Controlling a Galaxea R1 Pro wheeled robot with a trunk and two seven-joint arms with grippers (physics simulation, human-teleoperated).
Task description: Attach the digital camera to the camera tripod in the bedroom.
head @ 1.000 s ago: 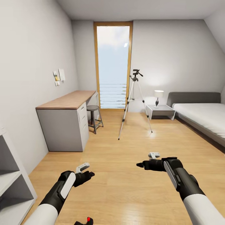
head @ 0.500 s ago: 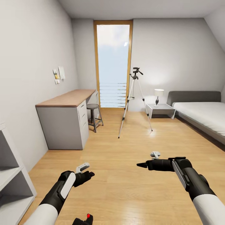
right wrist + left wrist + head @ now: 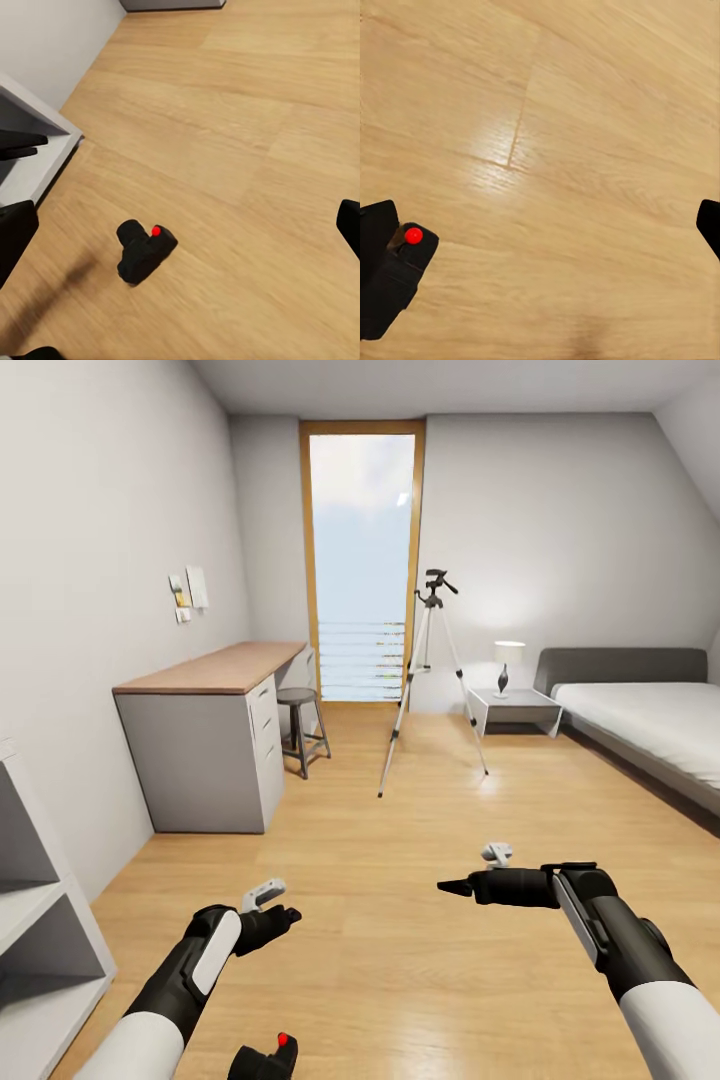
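Observation:
The digital camera (image 3: 265, 1058), small and black with a red dot on top, lies on the wood floor at the bottom edge of the head view, just below my left arm. It also shows on the floor as the camera (image 3: 394, 277) and the camera (image 3: 142, 251) in the wrist views. The camera tripod (image 3: 432, 660) stands far ahead by the window, silver legs spread, its black head bare. My left gripper (image 3: 285, 916) hangs open above the floor near the camera. My right gripper (image 3: 450, 886) is open too, held over bare floor.
A wood-topped desk (image 3: 215, 675) with a metal stool (image 3: 300, 730) lines the left wall. A grey bed (image 3: 650, 730) and a low nightstand (image 3: 515, 710) with a lamp stand at the right. A white shelf unit (image 3: 40, 920) is close at my left. Open floor leads to the tripod.
The whole view has tipped slightly downward, so more of the digital camera shows at the bottom. My right forearm has swung a little outward. Both grippers stay open.

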